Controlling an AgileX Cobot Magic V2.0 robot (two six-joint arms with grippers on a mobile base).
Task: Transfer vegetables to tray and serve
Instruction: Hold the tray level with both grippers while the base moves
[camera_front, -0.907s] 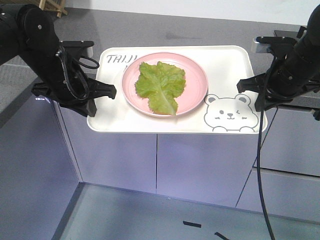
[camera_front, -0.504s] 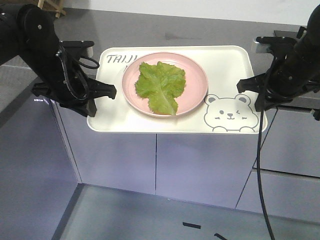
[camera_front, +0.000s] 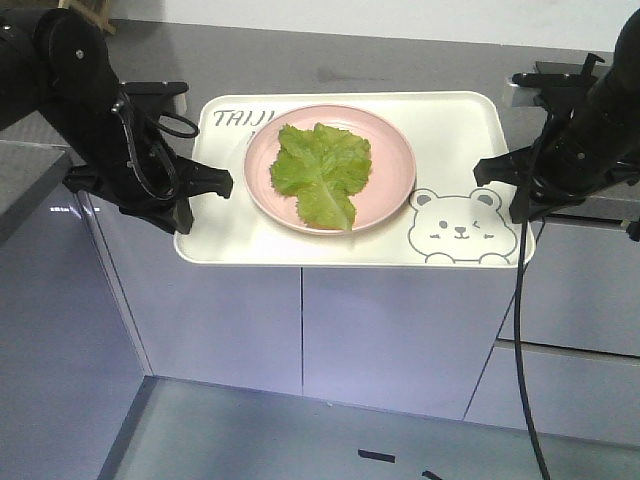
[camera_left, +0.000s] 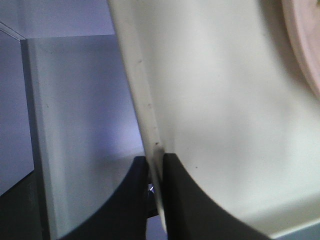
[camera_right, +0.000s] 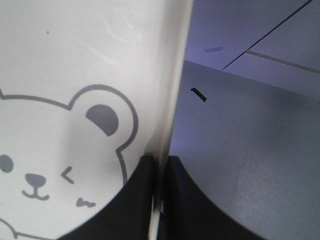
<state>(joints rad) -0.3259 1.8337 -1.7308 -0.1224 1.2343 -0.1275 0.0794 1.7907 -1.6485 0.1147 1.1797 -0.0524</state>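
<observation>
The left hand (camera_front: 193, 203) and the right hand (camera_front: 519, 195) each clench 1 end rim of the tray (camera_front: 450, 125). The lettuce leaf (camera_front: 320, 172) lies on the pink plate (camera_front: 397, 165) on this tray. The grey desk (camera_front: 400, 62) lies behind, with cabinet doors (camera_front: 390, 330) below.

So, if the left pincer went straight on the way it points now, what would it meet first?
The left pincer is shut on the tray rim and points nearly straight down. Going on, it would probably meet the tray rim itself first; the pink plate lies off to the side.
</observation>
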